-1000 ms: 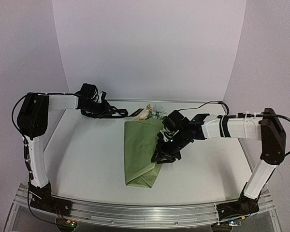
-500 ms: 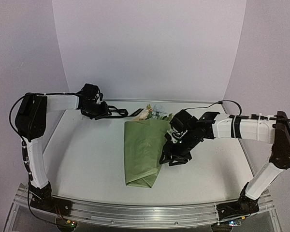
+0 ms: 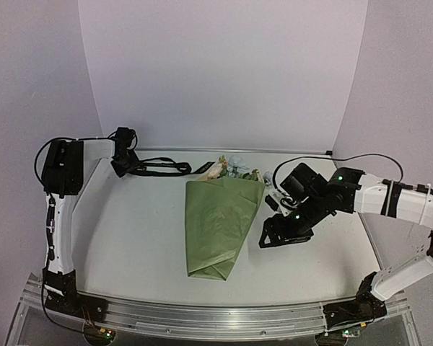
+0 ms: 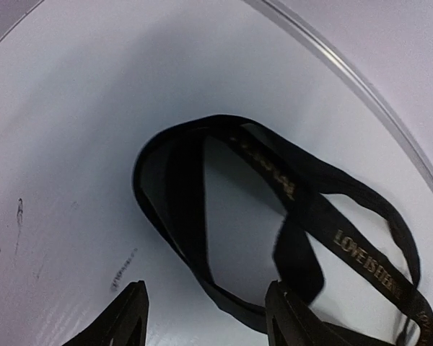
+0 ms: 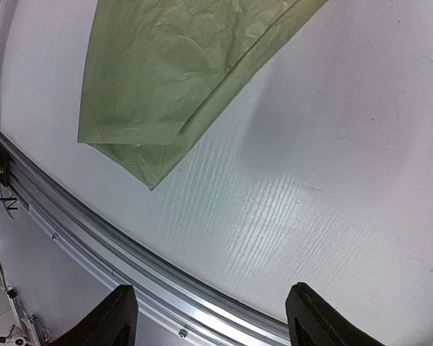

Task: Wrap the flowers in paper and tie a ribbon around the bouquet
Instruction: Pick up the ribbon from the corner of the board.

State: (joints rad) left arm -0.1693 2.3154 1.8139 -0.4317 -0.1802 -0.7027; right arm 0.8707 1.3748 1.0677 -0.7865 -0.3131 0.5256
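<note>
Bouquet (image 3: 220, 227) lies flat just left of the right pincer (image 3: 278, 234), whose jaws are spread and hold nothing. Blooms (image 3: 227, 171) show at its far end. The left pincer (image 4: 206, 295) is also spread, with the looped ribbon (image 4: 303, 209) just beyond its fingertips. The white counter (image 3: 130, 238) is faintly scuffed. A metal rail (image 5: 130, 267) edges its near side, and pale lilac walls (image 3: 224, 72) curve behind.
</note>
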